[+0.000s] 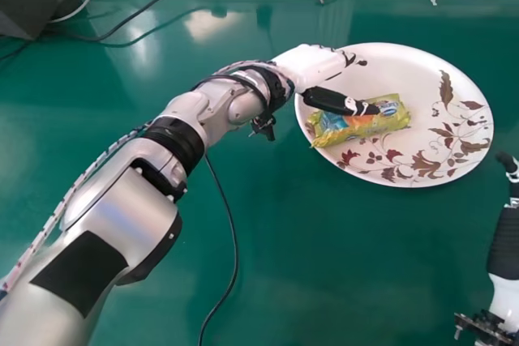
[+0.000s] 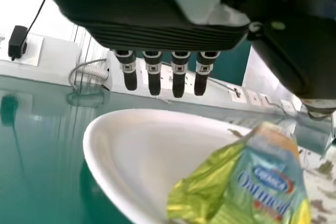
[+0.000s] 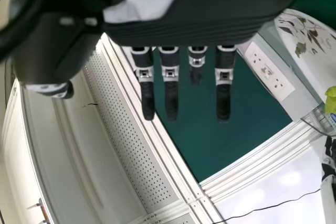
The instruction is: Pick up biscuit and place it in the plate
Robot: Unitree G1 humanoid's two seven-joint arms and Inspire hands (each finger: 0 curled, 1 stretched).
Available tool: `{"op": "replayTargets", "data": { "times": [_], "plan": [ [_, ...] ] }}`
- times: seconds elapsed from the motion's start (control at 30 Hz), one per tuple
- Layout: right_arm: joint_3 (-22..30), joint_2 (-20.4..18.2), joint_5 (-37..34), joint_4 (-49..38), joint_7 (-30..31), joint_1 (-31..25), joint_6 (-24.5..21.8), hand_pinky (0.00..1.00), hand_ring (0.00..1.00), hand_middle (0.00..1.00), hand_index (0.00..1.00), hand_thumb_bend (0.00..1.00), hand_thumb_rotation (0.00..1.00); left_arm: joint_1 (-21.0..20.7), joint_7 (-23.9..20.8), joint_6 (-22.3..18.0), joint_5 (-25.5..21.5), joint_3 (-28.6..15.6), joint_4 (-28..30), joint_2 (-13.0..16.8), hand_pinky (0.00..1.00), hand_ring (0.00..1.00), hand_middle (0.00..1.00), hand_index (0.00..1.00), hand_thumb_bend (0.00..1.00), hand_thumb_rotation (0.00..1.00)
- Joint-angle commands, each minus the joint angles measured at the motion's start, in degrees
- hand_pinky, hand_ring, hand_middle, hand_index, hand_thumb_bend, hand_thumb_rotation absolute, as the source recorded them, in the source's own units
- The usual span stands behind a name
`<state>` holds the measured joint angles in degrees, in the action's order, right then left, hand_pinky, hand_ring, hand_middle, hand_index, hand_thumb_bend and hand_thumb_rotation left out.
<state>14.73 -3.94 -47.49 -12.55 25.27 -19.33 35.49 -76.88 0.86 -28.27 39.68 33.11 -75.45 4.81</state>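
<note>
Biscuit pack (image 1: 388,123) lying in plate (image 1: 405,61)

Left hand (image 1: 312,64) is hanging released beside the pack, fingers extending straight; thumb is overlapping it in head view, contact unclear. Right hand (image 1: 506,241) is idling at head view's right edge, uncurled.

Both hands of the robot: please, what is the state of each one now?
Left hand: open, fingers straight; the biscuit packet lies on the plate, ungripped.
Right hand: open, fingers straight, holding nothing.
</note>
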Motion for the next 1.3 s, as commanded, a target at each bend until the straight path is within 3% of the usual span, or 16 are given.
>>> {"op": "replayTargets", "data": {
  "times": [0.0,0.8,1.03,1.27],
  "plan": [
    [0.5,-1.9,-0.1,0.8,0.3,0.9,-0.3,0.56,0.69,0.73,0.74,0.76,0.0,1.3,0.3,-0.5,-1.0,-1.0,0.5,0.5,1.0,1.0,1.0,0.99,1.0,0.64],
    [0.2,-2.1,-0.4,0.8,1.4,0.1,-0.6,0.58,0.75,0.79,0.75,0.76,0.0,4.5,4.7,-6.3,-8.8,-7.6,3.7,3.2,1.0,1.0,1.0,1.0,1.0,0.65],
    [0.6,-2.0,-0.8,1.1,2.3,-0.1,-0.9,0.67,0.79,0.79,0.74,0.77,0.0,6.9,7.0,-8.5,-12.9,-11.5,4.1,3.6,1.0,1.0,1.0,1.0,1.0,0.65],
    [0.8,-1.9,-1.2,1.0,2.5,0.0,-1.5,0.69,0.8,0.8,0.74,0.75,0.0,8.5,9.5,-10.3,-15.7,-14.1,5.1,4.1,1.0,0.98,1.0,1.0,1.0,0.64]
  ]
}}
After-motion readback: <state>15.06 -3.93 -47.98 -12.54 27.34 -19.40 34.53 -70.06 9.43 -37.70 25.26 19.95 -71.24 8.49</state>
